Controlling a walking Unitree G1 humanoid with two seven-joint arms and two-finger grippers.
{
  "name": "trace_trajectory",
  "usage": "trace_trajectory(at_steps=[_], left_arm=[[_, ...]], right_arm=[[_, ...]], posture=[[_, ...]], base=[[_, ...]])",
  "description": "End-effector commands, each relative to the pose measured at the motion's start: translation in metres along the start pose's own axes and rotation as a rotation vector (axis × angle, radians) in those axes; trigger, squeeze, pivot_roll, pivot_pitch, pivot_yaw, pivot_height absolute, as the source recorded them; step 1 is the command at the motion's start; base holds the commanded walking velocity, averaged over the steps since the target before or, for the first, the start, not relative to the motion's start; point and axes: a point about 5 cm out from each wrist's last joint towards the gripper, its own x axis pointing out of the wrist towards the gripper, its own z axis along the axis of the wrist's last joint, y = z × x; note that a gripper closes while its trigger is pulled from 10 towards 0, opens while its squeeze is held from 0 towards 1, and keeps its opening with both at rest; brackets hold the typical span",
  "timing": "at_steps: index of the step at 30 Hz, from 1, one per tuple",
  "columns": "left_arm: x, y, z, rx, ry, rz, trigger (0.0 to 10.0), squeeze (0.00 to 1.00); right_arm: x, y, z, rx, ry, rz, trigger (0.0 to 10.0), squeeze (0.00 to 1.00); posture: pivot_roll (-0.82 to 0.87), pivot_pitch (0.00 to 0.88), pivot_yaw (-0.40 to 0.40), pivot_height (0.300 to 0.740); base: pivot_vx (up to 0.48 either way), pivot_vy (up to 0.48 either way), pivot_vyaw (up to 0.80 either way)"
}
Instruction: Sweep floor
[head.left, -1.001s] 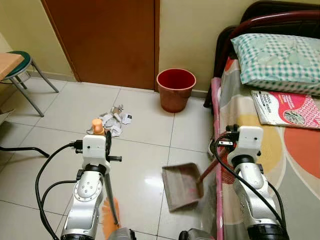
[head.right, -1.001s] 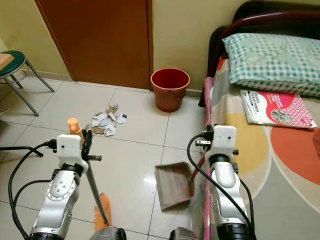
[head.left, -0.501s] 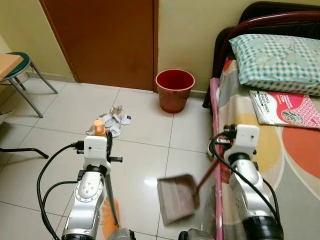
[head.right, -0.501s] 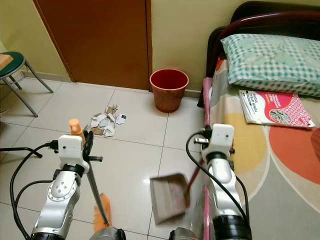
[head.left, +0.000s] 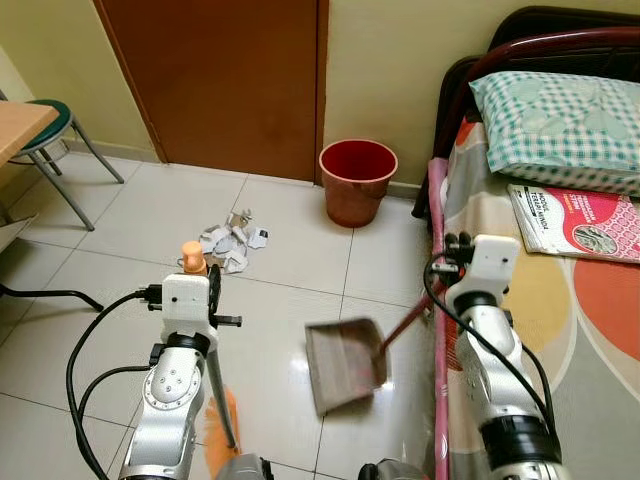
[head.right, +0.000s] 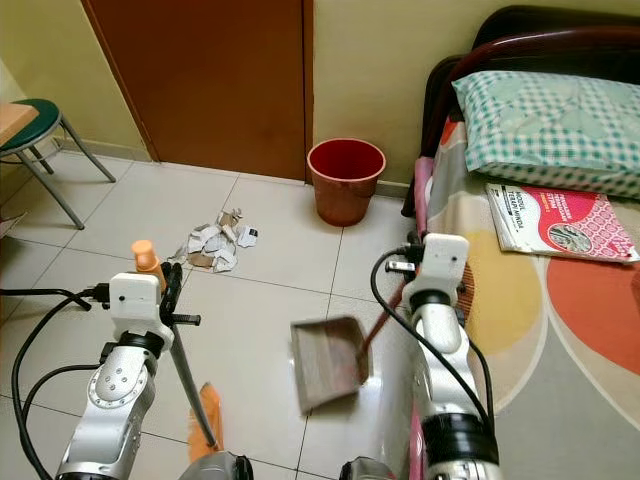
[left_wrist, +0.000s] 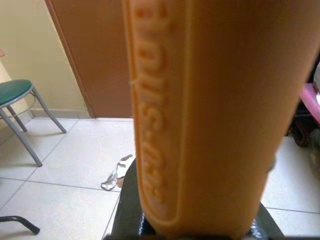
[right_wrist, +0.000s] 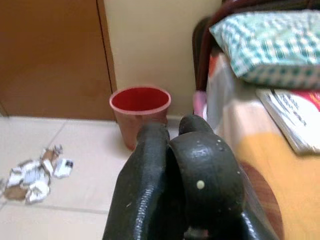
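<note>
Approach step: left pincer (left_wrist: 200, 220) clamps broom (head.left: 193, 258), right pincer (right_wrist: 175, 165) clamps dustpan (head.left: 345, 363); next, close on scraps (head.left: 232, 240).

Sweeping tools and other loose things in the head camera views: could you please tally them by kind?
Sweeping tools: 2, broom and dustpan
Bins: 1, red bin
Litter piles: 1, paper scraps
Pillows: 1, checked pillow
Magazines: 1, pink magazine
Total: 6

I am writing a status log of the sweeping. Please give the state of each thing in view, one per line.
broom: upright, held by left gripper
dustpan: tilted, apparently lifted, handle in right gripper
paper scraps: piled on floor, not swept
red bin: upright, open
door: closed
magazine: lying closed on bed
</note>
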Motion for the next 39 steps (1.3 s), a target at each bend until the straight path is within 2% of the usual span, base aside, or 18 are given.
trace_trajectory(at_steps=[1,4,5,8,12,17,23,26,31,32,35,37,39], left_arm=[[0.002,0.003,0.005,0.001,-0.021,0.000,10.0,0.00],[0.007,0.000,0.010,-0.005,-0.047,-0.022,10.0,0.00],[0.008,-0.001,0.012,-0.005,-0.059,-0.027,10.0,0.00],[0.009,-0.002,0.014,-0.006,-0.067,-0.030,10.0,0.00],[0.007,-0.001,0.014,-0.004,-0.070,-0.031,10.0,0.00],[0.005,-0.002,0.010,-0.003,-0.061,-0.033,10.0,0.00],[0.005,-0.006,0.009,-0.009,-0.056,-0.038,10.0,0.00],[0.005,-0.006,0.010,-0.010,-0.057,-0.039,10.0,0.00],[0.006,-0.003,0.012,0.000,-0.066,-0.038,10.0,0.00],[0.006,0.000,0.013,0.005,-0.072,-0.036,10.0,0.00],[0.006,0.001,0.014,0.014,-0.078,-0.038,10.0,0.00],[0.006,0.004,0.019,0.014,-0.097,-0.041,10.0,0.00],[0.006,0.005,0.021,0.011,-0.105,-0.039,10.0,0.00]], right_arm=[[0.002,0.002,0.014,0.007,-0.063,0.012,10.0,0.00],[-0.004,0.005,0.011,-0.004,-0.045,0.033,10.0,0.00],[-0.007,0.006,0.010,-0.049,-0.042,0.037,10.0,0.00],[-0.010,0.006,0.008,-0.045,-0.029,0.044,10.0,0.00],[-0.014,0.003,0.004,-0.063,-0.001,0.045,10.0,0.00],[-0.021,-0.007,-0.013,-0.130,0.099,0.026,10.0,0.00],[-0.020,-0.013,-0.022,-0.194,0.174,0.024,10.0,0.00],[-0.018,-0.016,-0.022,-0.208,0.178,0.012,10.0,0.00],[-0.019,-0.020,-0.018,-0.210,0.150,-0.004,10.0,0.00],[-0.020,-0.021,-0.013,-0.171,0.123,-0.009,10.0,0.00],[-0.020,-0.021,-0.009,-0.170,0.105,-0.019,10.0,0.00],[-0.018,-0.013,0.000,-0.091,0.062,-0.011,10.0,0.00],[-0.018,-0.009,0.003,-0.078,0.036,0.003,10.0,0.00]], posture=[[-0.01,0.046,-0.013,0.740],[-0.03,0.042,-0.016,0.740],[-0.03,0.042,-0.016,0.740],[-0.03,0.036,-0.017,0.740],[-0.04,0.026,-0.014,0.740],[-0.04,0.024,-0.021,0.740],[-0.04,0.024,-0.021,0.740],[-0.04,0.023,-0.019,0.740],[-0.04,0.030,-0.027,0.740],[-0.04,0.031,-0.030,0.740],[-0.04,0.029,-0.039,0.740],[-0.04,0.023,-0.034,0.740],[-0.03,0.020,-0.030,0.740]], base=[[0.000,0.000,0.00],[0.000,0.000,0.00],[0.000,0.000,0.00],[0.000,0.000,0.00],[0.000,0.000,0.00],[0.000,0.000,0.00],[0.000,0.000,0.00],[0.000,0.000,0.00],[0.000,0.000,0.00],[0.000,0.000,0.00],[0.000,0.000,0.00],[0.000,0.000,0.00],[0.000,0.000,0.00]])
